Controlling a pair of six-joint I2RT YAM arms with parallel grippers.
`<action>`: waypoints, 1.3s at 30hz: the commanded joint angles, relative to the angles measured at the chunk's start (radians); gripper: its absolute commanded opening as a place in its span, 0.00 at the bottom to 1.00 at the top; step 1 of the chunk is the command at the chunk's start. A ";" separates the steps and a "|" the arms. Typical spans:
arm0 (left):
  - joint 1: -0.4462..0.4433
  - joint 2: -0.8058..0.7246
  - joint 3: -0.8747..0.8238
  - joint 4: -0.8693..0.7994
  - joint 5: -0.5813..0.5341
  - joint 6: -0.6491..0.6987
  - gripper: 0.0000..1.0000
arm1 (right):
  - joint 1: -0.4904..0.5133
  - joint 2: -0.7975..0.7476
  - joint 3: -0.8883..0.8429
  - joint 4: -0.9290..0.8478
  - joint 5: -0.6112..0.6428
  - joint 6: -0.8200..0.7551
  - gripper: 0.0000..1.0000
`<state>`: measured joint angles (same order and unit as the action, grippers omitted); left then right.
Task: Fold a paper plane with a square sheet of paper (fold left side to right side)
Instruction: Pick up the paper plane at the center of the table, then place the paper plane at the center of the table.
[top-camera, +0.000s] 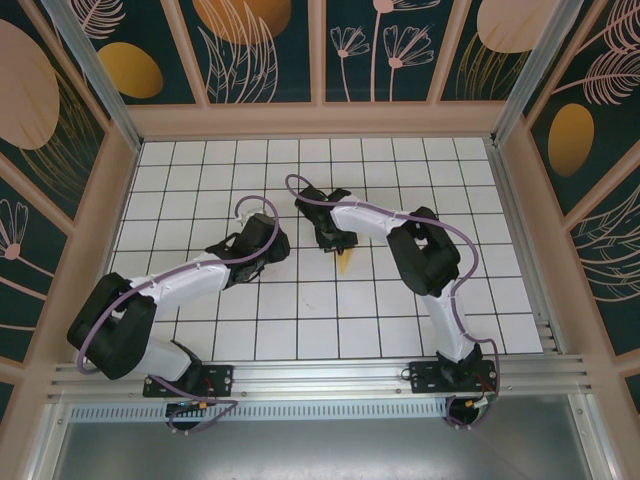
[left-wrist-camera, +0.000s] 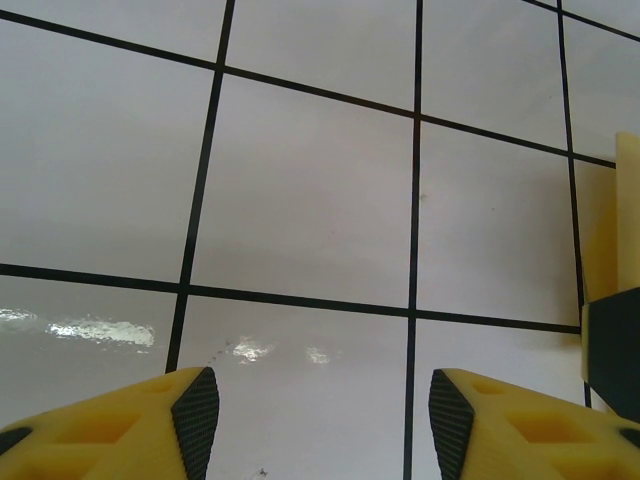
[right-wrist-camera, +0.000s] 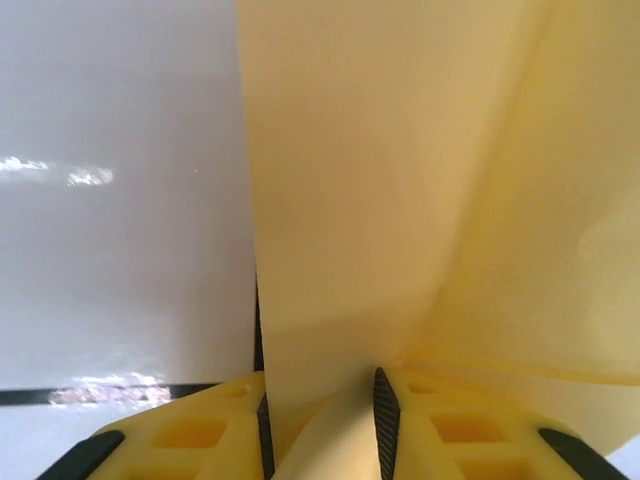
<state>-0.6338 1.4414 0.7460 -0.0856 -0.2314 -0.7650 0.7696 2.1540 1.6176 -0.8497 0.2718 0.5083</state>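
Note:
The yellow sheet of paper (top-camera: 346, 262) lies folded into a narrow pointed shape at mid-table, its tip pointing toward the near edge. My right gripper (top-camera: 338, 243) comes down on its far end. In the right wrist view the paper (right-wrist-camera: 400, 180) rises as folded layers, and a fold of it sits between the jaws of the right gripper (right-wrist-camera: 320, 425), which is closing on it. My left gripper (top-camera: 284, 249) hovers just left of the paper. Its left wrist view shows it (left-wrist-camera: 320, 405) open over bare tile, with the paper's edge (left-wrist-camera: 627, 200) at the far right.
The white gridded table (top-camera: 300, 320) is fenced by a wooden frame (top-camera: 320, 120) at the back and both sides. An aluminium rail (top-camera: 320, 375) carrying both arm bases runs along the near edge. A dark part of the right gripper (left-wrist-camera: 615, 345) shows at the right edge of the left wrist view.

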 joint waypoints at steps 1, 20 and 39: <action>0.001 0.019 0.005 0.014 0.015 -0.013 0.61 | 0.002 -0.068 -0.030 -0.023 0.013 0.020 0.31; 0.001 0.036 0.012 0.015 0.033 -0.009 0.62 | -0.014 -0.132 -0.094 -0.013 -0.001 0.029 0.15; 0.001 -0.137 -0.002 0.039 -0.102 0.060 0.93 | -0.322 -0.389 -0.378 0.268 -0.293 -0.165 0.08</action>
<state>-0.6338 1.3285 0.7460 -0.0578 -0.2829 -0.7330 0.4656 1.7699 1.2675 -0.6270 0.0601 0.3962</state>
